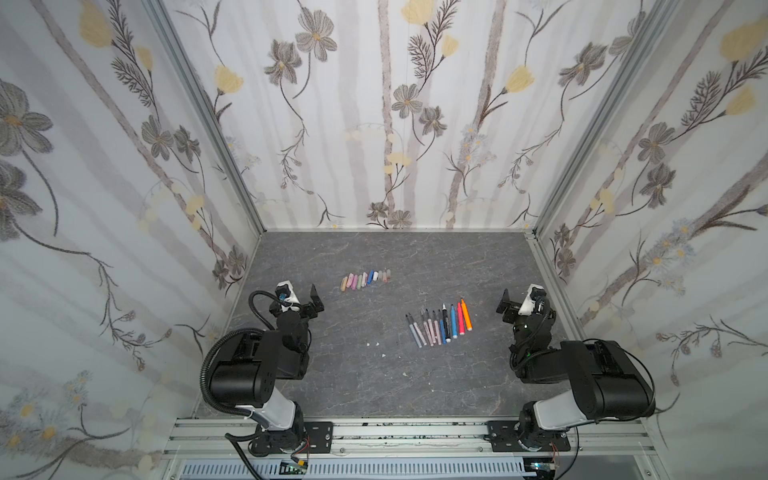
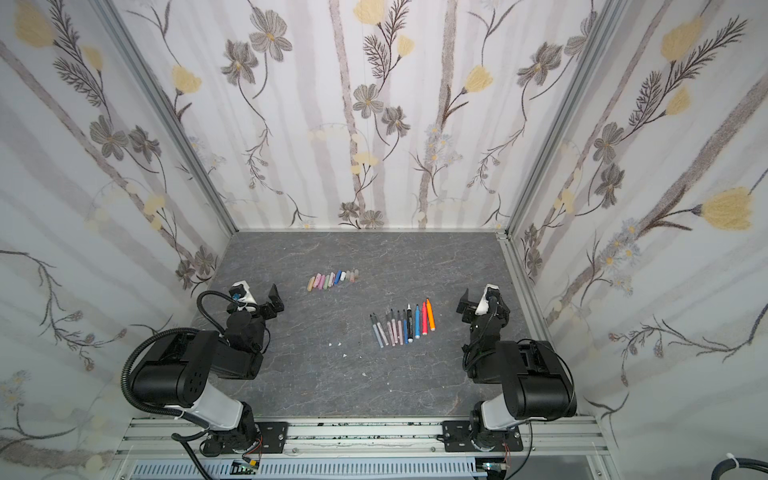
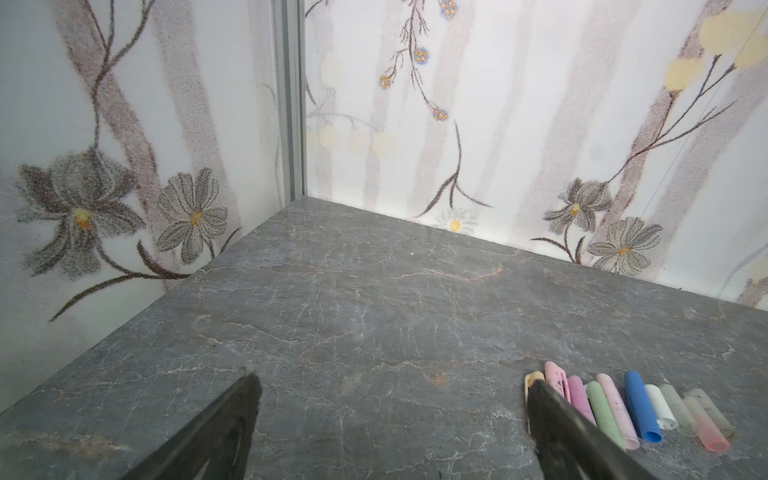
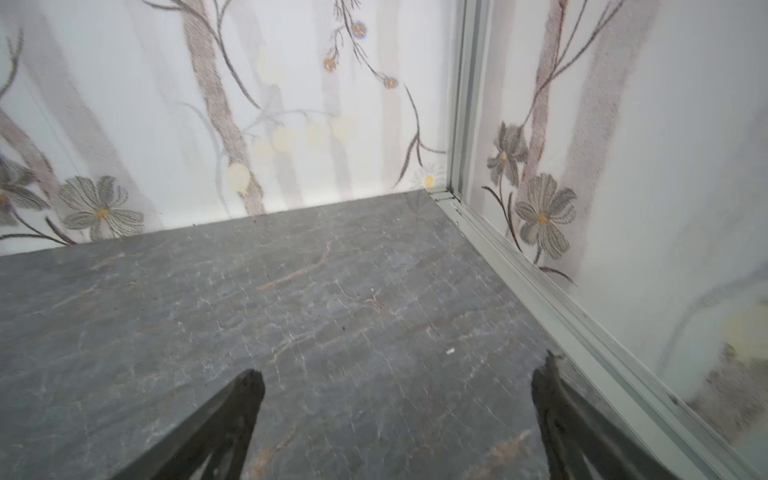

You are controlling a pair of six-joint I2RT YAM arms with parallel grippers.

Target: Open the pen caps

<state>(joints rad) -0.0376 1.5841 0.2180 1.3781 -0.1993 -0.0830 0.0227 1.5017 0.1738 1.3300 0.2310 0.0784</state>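
The pen caps [image 1: 365,279] [image 2: 332,279] lie side by side in a short row on the grey marble table, left of centre toward the back. In the left wrist view the pen caps [image 3: 623,407] show as yellow, pink, purple, green, blue, white, clear and reddish, and one finger [image 3: 552,415] hides part of the yellow one. The pens [image 1: 440,324] [image 2: 403,324] lie uncapped in a row right of centre. My left gripper [image 1: 301,297] [image 2: 259,297] [image 3: 393,381] is open and empty, left of the caps. Right of the pens, my right gripper [image 1: 519,301] [image 2: 478,301] [image 4: 401,372] is open and empty.
A few tiny white specks [image 1: 374,344] lie on the table [image 1: 374,386] in front of the caps. Floral-papered walls close in three sides, with a metal rail [image 4: 540,282] along the right edge. Both arm bases sit on the front rail [image 1: 407,432].
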